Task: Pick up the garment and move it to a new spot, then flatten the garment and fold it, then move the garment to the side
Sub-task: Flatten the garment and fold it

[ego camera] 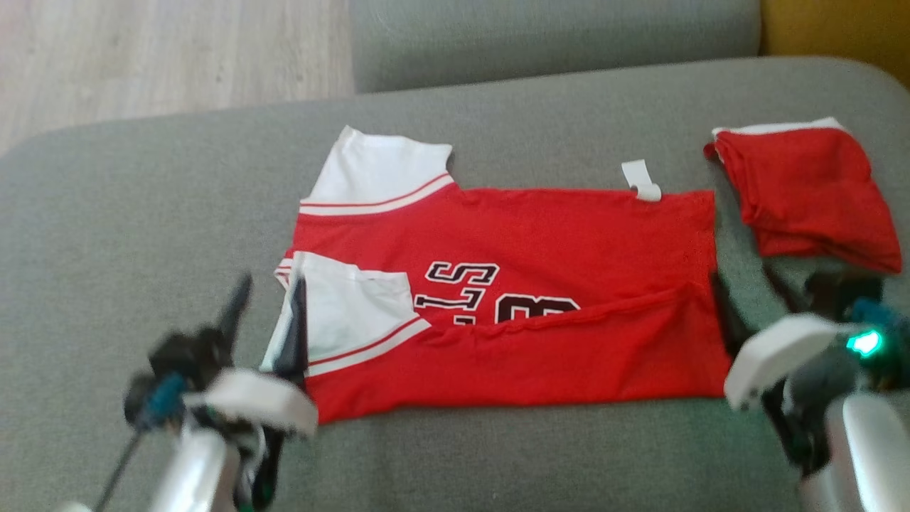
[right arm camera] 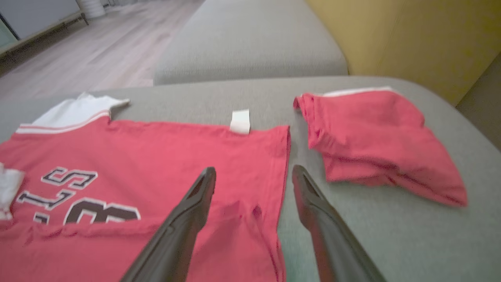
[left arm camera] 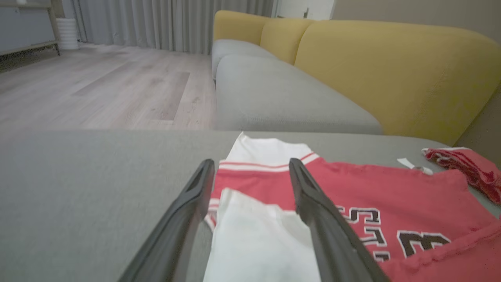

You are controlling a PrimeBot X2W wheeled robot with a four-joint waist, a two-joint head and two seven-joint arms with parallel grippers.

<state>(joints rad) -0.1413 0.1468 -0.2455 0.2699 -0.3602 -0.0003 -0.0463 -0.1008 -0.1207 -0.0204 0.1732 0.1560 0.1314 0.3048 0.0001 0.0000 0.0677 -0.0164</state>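
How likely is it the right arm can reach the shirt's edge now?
Probably yes: the open right tool straddles the edge of the shirt; nothing blocks it, and the folded red cloth lies apart.

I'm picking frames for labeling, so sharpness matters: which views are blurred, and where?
Head view: the left tool is smeared with blur, while the jersey lettering reads clearly. Left wrist view: the near white sleeve is soft, the sofa behind sharper. Right wrist view: soft throughout, the folded red garment included.
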